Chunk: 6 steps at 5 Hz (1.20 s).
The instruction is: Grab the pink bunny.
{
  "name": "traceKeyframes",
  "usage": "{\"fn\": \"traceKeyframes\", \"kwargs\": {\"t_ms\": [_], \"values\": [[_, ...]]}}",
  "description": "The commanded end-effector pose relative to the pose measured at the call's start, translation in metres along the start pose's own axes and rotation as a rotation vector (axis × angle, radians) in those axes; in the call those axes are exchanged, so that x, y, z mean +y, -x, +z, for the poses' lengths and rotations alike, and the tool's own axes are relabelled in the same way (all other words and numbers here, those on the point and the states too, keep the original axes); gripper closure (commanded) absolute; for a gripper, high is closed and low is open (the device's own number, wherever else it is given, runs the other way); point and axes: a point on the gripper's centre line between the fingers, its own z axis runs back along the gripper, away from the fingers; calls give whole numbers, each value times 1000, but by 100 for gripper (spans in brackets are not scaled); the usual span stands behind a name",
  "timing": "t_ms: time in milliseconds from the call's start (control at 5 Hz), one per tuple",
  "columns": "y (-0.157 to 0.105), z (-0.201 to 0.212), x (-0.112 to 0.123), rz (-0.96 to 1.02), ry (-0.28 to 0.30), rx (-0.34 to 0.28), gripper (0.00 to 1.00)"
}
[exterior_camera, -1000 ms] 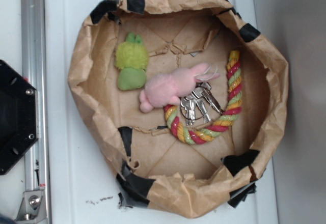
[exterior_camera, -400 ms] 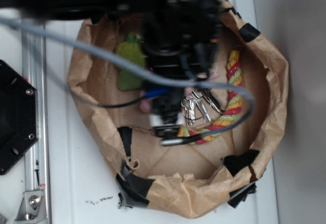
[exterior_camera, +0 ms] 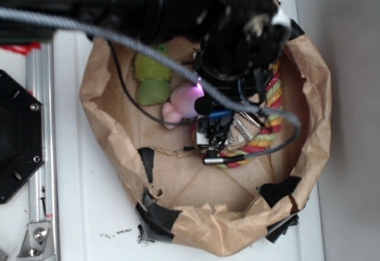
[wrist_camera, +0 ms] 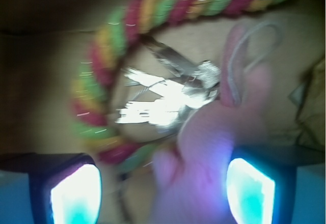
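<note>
The pink bunny [exterior_camera: 180, 103] lies in the middle of the brown paper bag bowl [exterior_camera: 102, 118], with only its body and feet showing left of my black arm [exterior_camera: 231, 29]. In the wrist view the bunny [wrist_camera: 214, 152] fills the lower right, blurred, with a thin ear [wrist_camera: 244, 56] pointing up. My gripper [wrist_camera: 163, 193] is open. The bunny's body sits between the two glowing pads [wrist_camera: 76, 196], closer to the right one. I cannot tell whether either pad touches it.
A bunch of metal keys [wrist_camera: 163, 102] rests right beside the bunny, inside a curved red, yellow and green rope [wrist_camera: 102, 81]. A yellow-green plush [exterior_camera: 151, 80] sits to the bunny's left. The bag's raised walls ring everything. A black hexagonal base [exterior_camera: 18, 136] stands at far left.
The arm has come into view over the bag and now hangs above the bunny, hiding its head and ears. The bunny, keys and rope have not moved.
</note>
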Motion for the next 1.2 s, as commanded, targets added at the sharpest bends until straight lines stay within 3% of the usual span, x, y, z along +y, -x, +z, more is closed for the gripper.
{"fn": "traceKeyframes", "kwargs": {"t_ms": [0,400,800,1000], "values": [[3,-38,-1,-20,-161,48,100],[10,44,-30,-39,-69,-120,100],[19,128,-68,53,-37,-131,100],[13,127,-66,230,-28,-187,100]]}}
